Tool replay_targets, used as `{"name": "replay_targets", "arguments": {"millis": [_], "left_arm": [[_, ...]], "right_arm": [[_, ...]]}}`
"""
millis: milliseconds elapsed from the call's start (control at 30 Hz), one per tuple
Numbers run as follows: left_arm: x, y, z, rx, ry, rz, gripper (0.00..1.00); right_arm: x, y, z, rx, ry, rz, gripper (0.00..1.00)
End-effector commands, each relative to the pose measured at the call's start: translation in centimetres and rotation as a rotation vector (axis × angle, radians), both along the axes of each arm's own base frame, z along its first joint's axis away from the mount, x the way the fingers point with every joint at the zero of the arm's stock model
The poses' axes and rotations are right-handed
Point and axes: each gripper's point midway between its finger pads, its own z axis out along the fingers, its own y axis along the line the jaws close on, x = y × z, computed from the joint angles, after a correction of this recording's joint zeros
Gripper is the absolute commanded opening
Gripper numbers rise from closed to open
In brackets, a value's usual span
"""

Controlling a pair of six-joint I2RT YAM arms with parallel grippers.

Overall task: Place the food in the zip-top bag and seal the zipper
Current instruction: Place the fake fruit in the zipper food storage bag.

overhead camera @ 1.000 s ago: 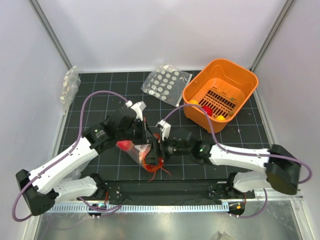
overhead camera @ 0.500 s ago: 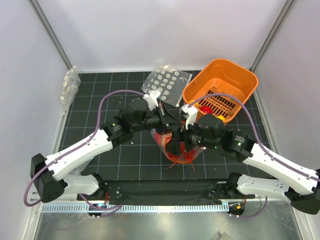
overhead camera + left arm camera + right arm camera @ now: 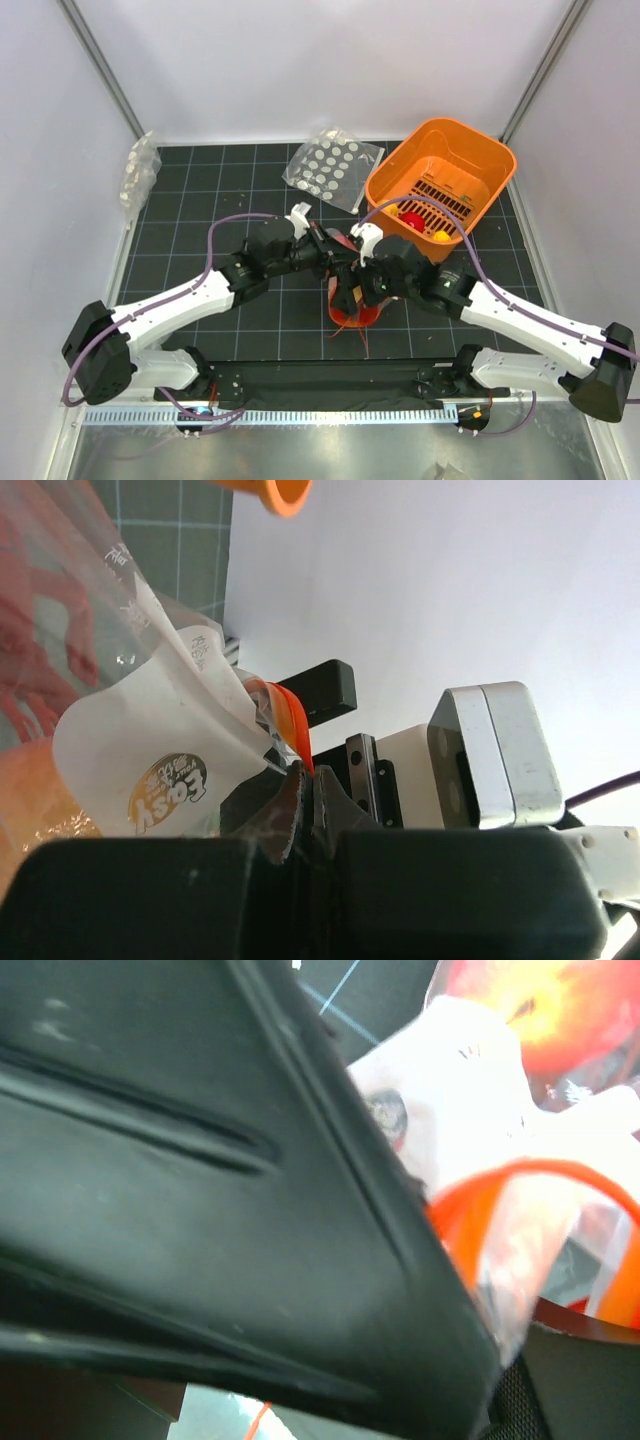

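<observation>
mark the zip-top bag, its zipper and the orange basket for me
zip-top bag [image 3: 150,742], left wrist view, on its white printed label panel.
zipper [image 3: 293,725], left wrist view, mid orange-red strip.
orange basket [image 3: 476,137], top external view, far rim.

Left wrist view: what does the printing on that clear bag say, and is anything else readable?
Gold oval logo on the zip-top bag's white patch: tilted, blurred, unreadable.
Small print higher on the bag: too small.
Dark round mark, right wrist view: blurred.
Pale label inside the orange basket: too small.
Nothing reads clearly.
</observation>
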Motion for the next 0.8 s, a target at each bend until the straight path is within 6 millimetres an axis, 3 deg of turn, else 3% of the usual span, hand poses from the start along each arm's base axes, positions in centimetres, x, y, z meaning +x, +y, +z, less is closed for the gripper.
{"name": "replay_targets", "arguments": {"millis": [0, 133, 467, 600, 767], "left_arm": [[0.6, 0.5, 3.5, -0.117, -0.042, 0.025, 0.0], [1.2, 1.1, 3.5, -0.137, -0.007, 0.059, 0.0], [2.5, 1.5, 5.4, -0.243, 0.064, 0.129, 0.0], [2.9, 1.6, 7.2, -0.297, 0.069, 0.154, 0.0], [3.3, 1.6, 7.7, -0.32, 0.086, 0.168, 0.0]], "right_arm": [[2.0, 1.7, 1.8, 0.086, -0.052, -0.003, 0.84], [2.8, 1.7, 2.7, 0.09, -0.074, -0.013, 1.0], [3.7, 0.7, 2.2, 0.024, -0.074, -0.047, 1.0], [4.1, 0.1, 3.0, 0.026, -0.105, -0.077, 1.0], [3.8, -0.7, 4.4, 0.042, -0.121, -0.077, 1.0]]}}
